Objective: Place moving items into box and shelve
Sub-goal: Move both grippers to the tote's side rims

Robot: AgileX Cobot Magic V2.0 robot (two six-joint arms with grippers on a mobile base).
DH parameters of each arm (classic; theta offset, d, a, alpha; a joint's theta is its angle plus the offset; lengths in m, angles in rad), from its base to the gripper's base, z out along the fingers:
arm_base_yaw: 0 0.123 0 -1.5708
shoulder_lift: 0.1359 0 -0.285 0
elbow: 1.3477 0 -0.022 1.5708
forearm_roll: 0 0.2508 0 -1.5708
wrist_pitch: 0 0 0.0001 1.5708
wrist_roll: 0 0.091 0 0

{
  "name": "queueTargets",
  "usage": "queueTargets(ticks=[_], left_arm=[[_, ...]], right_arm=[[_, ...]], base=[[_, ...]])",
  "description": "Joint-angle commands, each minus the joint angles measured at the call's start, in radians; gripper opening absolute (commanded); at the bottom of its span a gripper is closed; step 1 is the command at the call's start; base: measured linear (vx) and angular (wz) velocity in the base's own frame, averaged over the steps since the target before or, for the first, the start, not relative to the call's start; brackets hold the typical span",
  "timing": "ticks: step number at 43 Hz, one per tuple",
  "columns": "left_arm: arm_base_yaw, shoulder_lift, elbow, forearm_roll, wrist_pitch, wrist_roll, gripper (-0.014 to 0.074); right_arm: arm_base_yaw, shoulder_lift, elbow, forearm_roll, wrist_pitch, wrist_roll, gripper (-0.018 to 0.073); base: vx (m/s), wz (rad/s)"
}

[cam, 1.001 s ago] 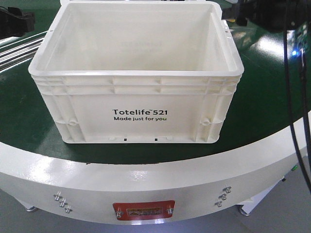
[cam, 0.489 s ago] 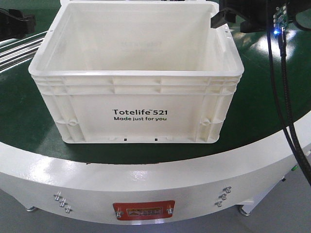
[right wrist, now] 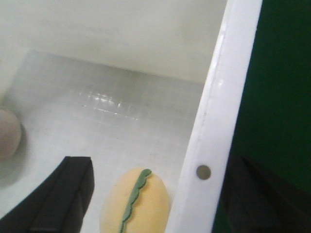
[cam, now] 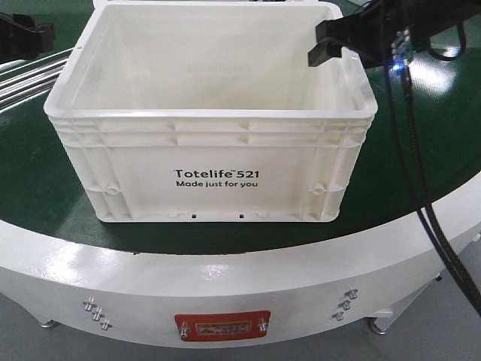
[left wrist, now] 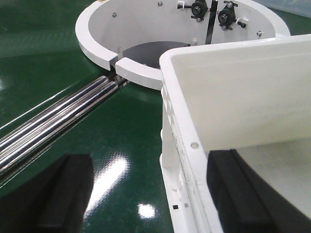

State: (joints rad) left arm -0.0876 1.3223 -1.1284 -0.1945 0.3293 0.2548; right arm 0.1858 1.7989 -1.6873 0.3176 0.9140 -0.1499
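The cream box (cam: 210, 120) marked "Totelife 521" stands on the green round table. My right gripper (cam: 334, 41) hangs open over the box's right rim. In the right wrist view its jaws (right wrist: 160, 199) straddle that rim (right wrist: 214, 131), one finger inside and one outside. Below them, on the box floor, lies the yellow-orange plush with the green leaf (right wrist: 136, 204), not held. The pale pink-brown plush (right wrist: 7, 133) shows at the left edge of the floor. My left gripper (left wrist: 153, 194) is open, with its fingers in the air to the left of the box. It is a dark shape (cam: 26, 35) at the far left.
Chrome rods (left wrist: 53, 121) run across the green surface left of the box toward a white ring hub (left wrist: 131, 68). The table's white outer rim (cam: 240, 278) curves along the front. Black cables (cam: 421, 188) hang down from the right arm at the right side.
My right gripper has swung left from the upper right corner and now reaches over the box's right rim. The left gripper and the box have not moved.
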Motion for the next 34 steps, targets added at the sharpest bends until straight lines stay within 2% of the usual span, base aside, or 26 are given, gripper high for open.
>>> queueTargets(ticks=[1,18,27,29,30,34], left_arm=[[-0.001,-0.033,-0.039,-0.008,-0.072,-0.004,0.0584],[-0.001,-0.033,-0.039,-0.008,-0.072,-0.003,0.0584],[-0.001,-0.033,-0.039,-0.008,-0.072,-0.002,0.0584],[-0.001,-0.033,-0.039,-0.008,-0.072,-0.002,0.0584],[-0.001,-0.033,-0.039,-0.008,-0.071,-0.002,0.0584],[-0.001,-0.033,-0.039,-0.008,-0.069,-0.003,0.0584]], right_arm=[[0.015,0.006,-0.133,-0.075,-0.009,0.111,0.0560],[0.016,0.058,-0.144,-0.090,0.011,0.114,0.0500],[0.016,0.059,-0.144,-0.093,0.011,0.122,0.0403],[0.016,0.060,-0.144,-0.094,0.012,0.123,0.0360],[0.016,0.060,-0.144,-0.096,0.018,0.107,0.0000],[0.016,0.060,-0.144,-0.096,0.018,0.107,-0.0012]], base=[[0.00,0.00],[0.00,0.00],[0.00,0.00],[0.00,0.00],[0.00,0.00],[0.00,0.00]])
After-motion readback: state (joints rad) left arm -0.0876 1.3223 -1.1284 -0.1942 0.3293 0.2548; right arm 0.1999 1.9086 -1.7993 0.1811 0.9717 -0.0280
